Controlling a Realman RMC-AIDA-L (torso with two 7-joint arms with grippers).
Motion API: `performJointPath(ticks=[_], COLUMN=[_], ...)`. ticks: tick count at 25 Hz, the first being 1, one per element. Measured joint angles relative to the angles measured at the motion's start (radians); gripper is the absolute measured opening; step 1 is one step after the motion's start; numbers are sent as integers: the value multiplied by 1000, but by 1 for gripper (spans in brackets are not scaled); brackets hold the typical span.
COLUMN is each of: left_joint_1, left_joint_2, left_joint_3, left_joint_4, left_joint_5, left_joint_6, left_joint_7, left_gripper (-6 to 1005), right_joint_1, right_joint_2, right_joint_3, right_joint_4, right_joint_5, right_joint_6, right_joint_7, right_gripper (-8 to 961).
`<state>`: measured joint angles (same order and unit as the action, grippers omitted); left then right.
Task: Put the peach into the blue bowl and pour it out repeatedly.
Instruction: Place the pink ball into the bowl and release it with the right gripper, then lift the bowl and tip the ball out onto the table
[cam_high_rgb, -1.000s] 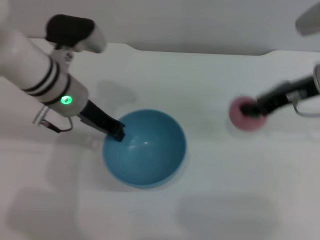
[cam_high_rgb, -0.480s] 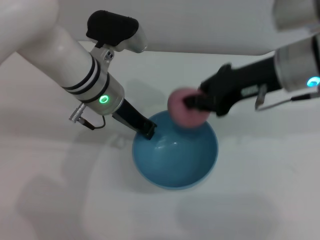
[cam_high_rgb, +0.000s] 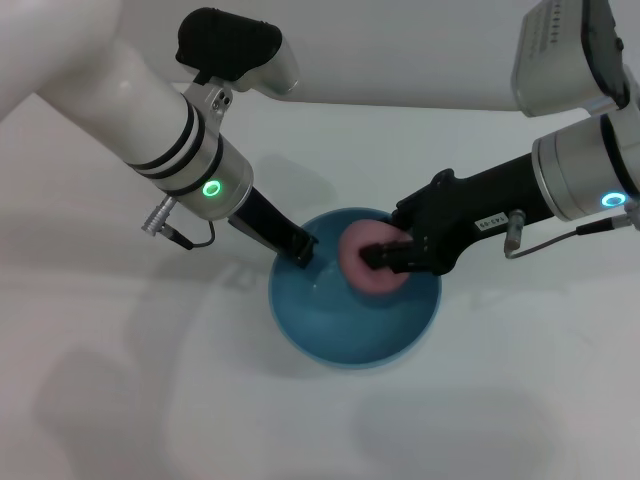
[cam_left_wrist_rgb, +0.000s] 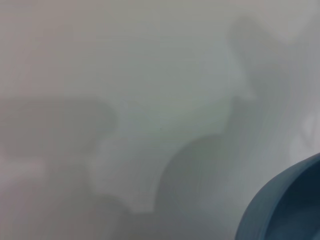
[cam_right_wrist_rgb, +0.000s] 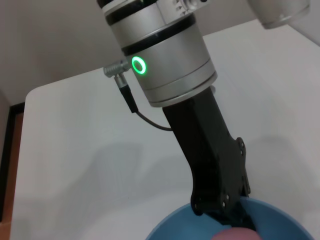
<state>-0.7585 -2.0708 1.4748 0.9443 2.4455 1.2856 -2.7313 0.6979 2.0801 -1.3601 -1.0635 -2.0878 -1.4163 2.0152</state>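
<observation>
The right gripper (cam_high_rgb: 385, 256), clamped on the peach (cam_high_rgb: 368, 268), hangs above the blue bowl (cam_high_rgb: 330, 340), whose rim the left gripper (cam_high_rgb: 303, 251) pinches. Placing step; release comes next.

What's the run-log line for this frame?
left gripper: shut on glossy light-blue plastic bowl rim | right gripper: shut on small pink toy peach, over bowl | phase: placing

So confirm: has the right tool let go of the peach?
No, the right tool is shut on the peach above the bowl.
</observation>
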Motion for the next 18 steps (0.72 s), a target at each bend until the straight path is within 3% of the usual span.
performJointPath(ticks=[8, 13, 18], left_joint_1=[0, 1, 19], left_joint_2=[2, 3, 1], left_joint_3=[-2, -2, 8], left_joint_4=[2, 5, 7], left_joint_5=[5, 5, -45], left_joint_6=[-17, -38, -143], left_joint_7=[3, 13, 64], left_gripper=[-1, -1, -2], right_joint_1=[0, -11, -61], right_joint_2=[0, -1, -4], right_joint_3=[10, 66, 255], right_joint_4=[-10, -12, -12], right_joint_5=[0, -5, -6], right_joint_6=[1, 0, 0], right_joint_7=[4, 23, 94], right_gripper=[434, 485, 516])
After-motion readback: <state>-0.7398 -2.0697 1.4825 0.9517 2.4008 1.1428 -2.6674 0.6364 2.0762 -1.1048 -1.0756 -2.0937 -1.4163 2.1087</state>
